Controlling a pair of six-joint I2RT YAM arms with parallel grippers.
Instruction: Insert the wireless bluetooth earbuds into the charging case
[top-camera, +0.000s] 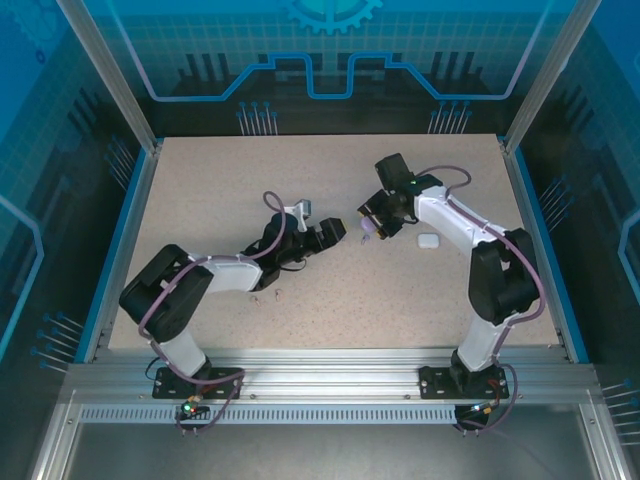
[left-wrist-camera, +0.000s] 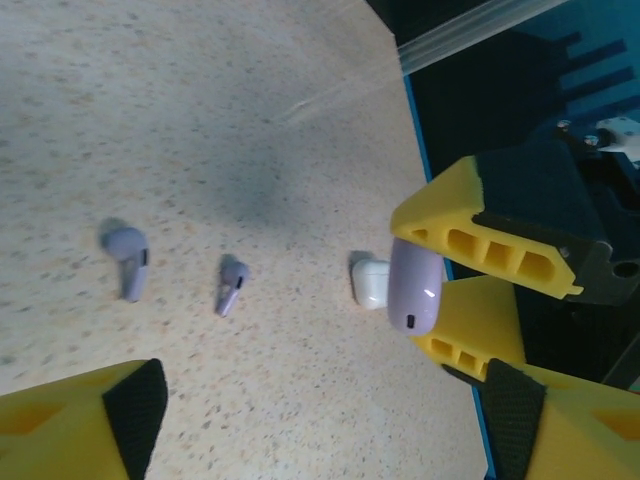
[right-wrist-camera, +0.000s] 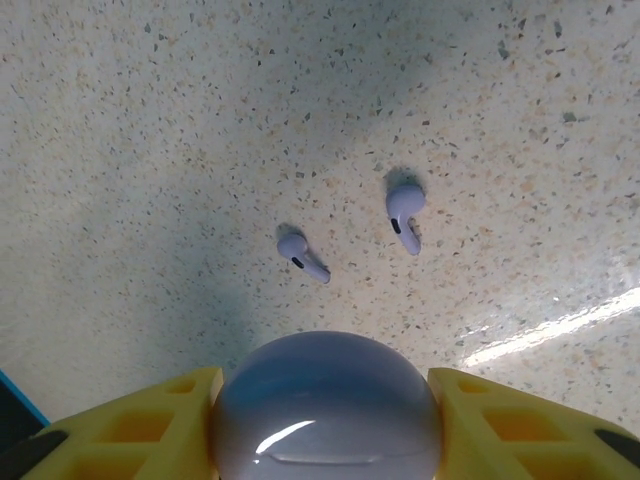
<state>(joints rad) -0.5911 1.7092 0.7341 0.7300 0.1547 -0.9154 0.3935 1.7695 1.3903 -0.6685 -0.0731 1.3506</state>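
Purple earbuds (left-wrist-camera: 128, 258) lie loose on the table (left-wrist-camera: 200, 120), both flat on their sides, stems running toward your left gripper (left-wrist-camera: 320, 420) and heads away. Its jaws stand wide with nothing between them, while your right gripper (right-wrist-camera: 325, 425) clamps the purple case (left-wrist-camera: 415, 290) well above the tabletop. Grasping the purple case looks like the step in hand, so line the jaws up with it before closing.

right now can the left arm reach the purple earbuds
Probably yes: the left gripper is open, the purple earbuds lie bare ahead of it, and the right gripper holds the purple case off to one side.
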